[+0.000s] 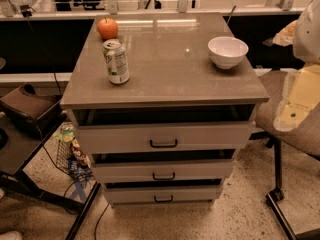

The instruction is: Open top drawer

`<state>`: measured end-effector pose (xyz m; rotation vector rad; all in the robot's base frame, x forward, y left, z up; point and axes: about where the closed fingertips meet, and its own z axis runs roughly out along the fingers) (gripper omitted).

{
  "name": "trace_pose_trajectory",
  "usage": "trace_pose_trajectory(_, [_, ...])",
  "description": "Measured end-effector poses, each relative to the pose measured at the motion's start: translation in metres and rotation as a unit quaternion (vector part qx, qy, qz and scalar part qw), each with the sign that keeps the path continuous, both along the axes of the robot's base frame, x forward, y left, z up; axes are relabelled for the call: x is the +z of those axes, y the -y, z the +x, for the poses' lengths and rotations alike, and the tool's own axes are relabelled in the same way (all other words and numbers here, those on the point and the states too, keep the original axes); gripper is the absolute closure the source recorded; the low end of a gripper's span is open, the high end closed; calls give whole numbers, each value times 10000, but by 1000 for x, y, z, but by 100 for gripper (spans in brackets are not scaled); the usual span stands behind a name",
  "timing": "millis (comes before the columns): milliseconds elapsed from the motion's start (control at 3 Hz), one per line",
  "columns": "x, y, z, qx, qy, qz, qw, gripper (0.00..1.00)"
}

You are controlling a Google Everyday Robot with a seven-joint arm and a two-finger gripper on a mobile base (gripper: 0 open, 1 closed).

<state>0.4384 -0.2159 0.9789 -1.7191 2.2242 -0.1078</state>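
Observation:
The top drawer [162, 135] is the tallest light grey front of three in the cabinet, with a small black bar handle [163, 144]. A dark gap shows between its front and the cabinet top. My gripper [291, 109] is the cream-coloured part of the arm at the right edge, beside the cabinet's right side and higher than the cabinet top. It is apart from the handle and holds nothing that I can see.
On the grey cabinet top [170, 69] stand a soda can [116, 61], an orange-red apple [107, 28] and a white bowl [227, 51]. Two shorter drawers [162, 173] sit below. An office chair [295, 134] is at the right. A dark stand and a wire basket [70, 154] are at the left.

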Motion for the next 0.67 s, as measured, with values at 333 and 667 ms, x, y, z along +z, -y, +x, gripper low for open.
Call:
trace_pose_trajectory(333, [0,0,0,0,0,0,10000,0])
trace_pose_trajectory(667, [-31,-14,15,189,2,-349,9992,0])
